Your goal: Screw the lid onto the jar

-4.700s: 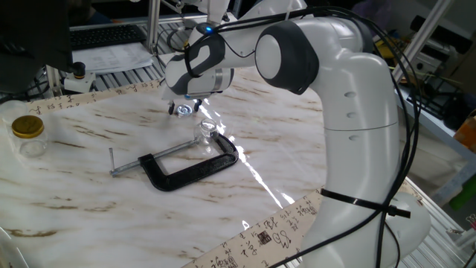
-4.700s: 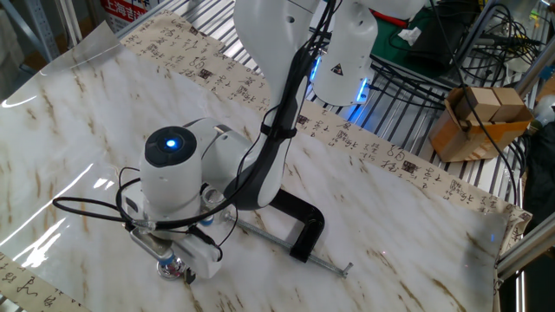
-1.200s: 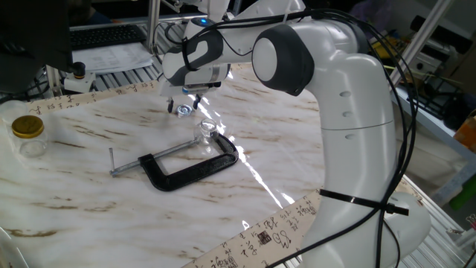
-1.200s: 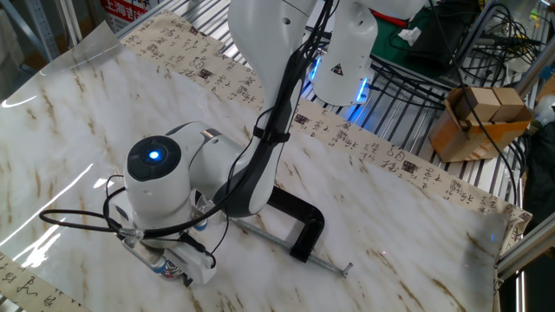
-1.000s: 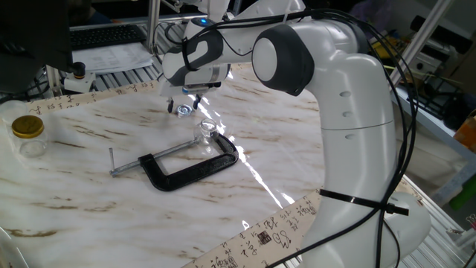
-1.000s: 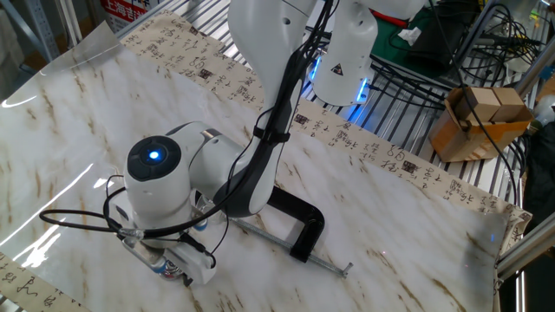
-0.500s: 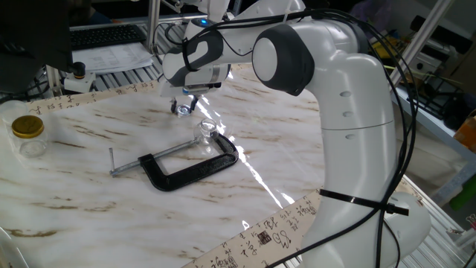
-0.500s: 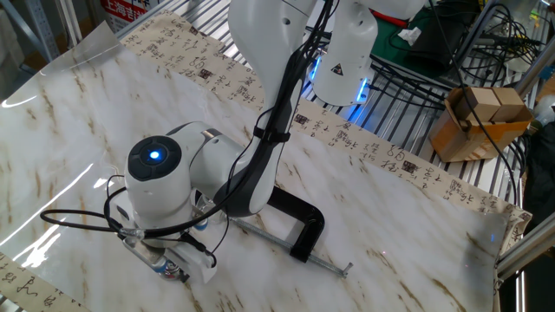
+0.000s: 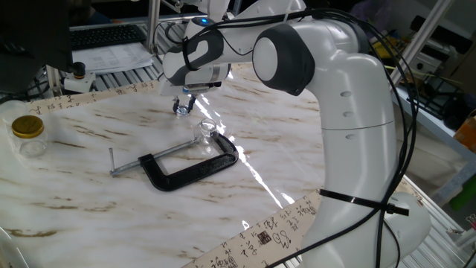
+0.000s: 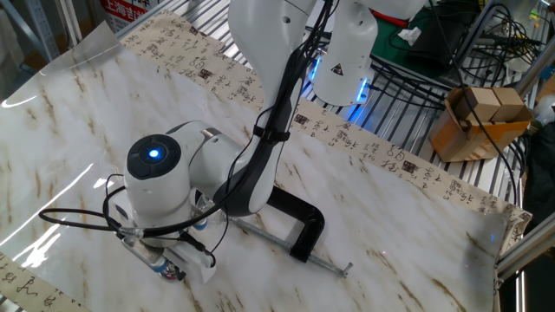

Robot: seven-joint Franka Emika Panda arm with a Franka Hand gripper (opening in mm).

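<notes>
The jaws are only starting to close on the lid: it lies as a bright ring on the desk with the fingers spread to either side. I judge the pickup is not yet made and the carry to the jar not begun. The lid is a small round cap of shiny silvery metal with a bluish glint. The jar stands near by, towards the camera, open-mouthed, tiny, of clear glass that catches the light, just beside the black clamp, whose matt C-shaped frame carries a thin steel screw. The desk is glossy, marble-patterned. Far off at its edge stands a bigger clear jar with a gold lid.
</notes>
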